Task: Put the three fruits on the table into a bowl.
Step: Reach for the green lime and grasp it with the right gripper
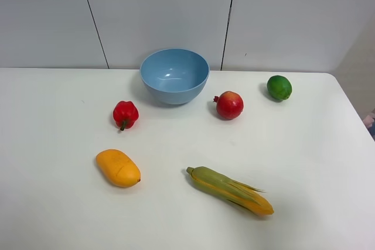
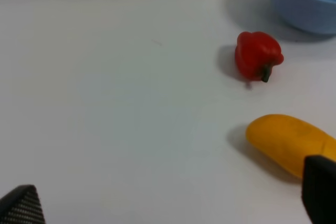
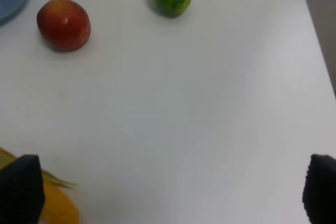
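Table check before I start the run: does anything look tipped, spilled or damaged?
Nothing stands out. The bowl sits upright and empty; the lime, pomegranate, mango, pepper and corn cob lie apart, intact.

1. The bowl point(image 1: 174, 76) looks like smooth plastic, glossy, with pale highlights inside.
2. The table point(image 1: 58, 203) has a smooth, matt white top.
3. The pomegranate point(image 1: 229, 105) and bell pepper point(image 1: 125, 114) have shiny skins; the mango point(image 1: 118, 167) looks duller.
4. The corn cob point(image 1: 231, 189) wears a streaked, fibrous husk.
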You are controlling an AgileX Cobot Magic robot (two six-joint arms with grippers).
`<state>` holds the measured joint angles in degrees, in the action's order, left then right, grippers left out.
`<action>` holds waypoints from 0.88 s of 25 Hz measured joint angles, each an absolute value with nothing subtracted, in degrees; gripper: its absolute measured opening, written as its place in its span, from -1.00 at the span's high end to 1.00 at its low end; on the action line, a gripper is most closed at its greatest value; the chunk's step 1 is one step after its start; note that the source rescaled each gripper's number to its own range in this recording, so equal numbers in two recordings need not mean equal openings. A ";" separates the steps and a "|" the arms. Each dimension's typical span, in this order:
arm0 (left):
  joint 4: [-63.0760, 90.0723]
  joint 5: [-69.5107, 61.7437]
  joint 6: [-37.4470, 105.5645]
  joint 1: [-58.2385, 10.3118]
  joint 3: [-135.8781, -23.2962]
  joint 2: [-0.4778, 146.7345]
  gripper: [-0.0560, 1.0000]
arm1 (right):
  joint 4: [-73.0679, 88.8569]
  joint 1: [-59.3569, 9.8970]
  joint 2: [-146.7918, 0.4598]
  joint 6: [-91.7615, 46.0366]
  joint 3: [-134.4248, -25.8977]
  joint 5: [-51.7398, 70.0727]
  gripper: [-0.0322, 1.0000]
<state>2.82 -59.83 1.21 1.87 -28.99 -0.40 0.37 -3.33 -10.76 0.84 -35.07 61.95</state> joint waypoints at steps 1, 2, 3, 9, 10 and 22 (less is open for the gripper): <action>2.82 -59.83 1.21 1.87 -28.99 -0.40 -0.99 | 0.40 -4.04 -14.26 0.84 -36.18 61.95 -1.00; 2.82 -59.88 1.21 1.87 -28.99 -0.40 -0.99 | 0.46 -4.53 -17.29 0.84 -37.54 61.81 -1.00; 2.82 -59.88 1.21 1.87 -28.99 -0.40 -0.99 | 0.44 -5.02 -20.90 0.97 -38.91 61.03 -1.00; 2.82 -59.88 1.21 1.87 -28.99 -0.40 -0.99 | -0.47 -5.45 -41.18 0.00 -47.85 53.70 -1.00; 2.82 -59.88 1.21 1.87 -28.99 -0.40 -0.99 | -1.27 -5.47 -44.79 -0.94 -49.48 52.49 -1.00; 2.82 -59.88 1.21 1.87 -28.99 -0.40 -0.99 | -4.35 -0.74 -82.30 -11.30 -67.07 38.01 -1.00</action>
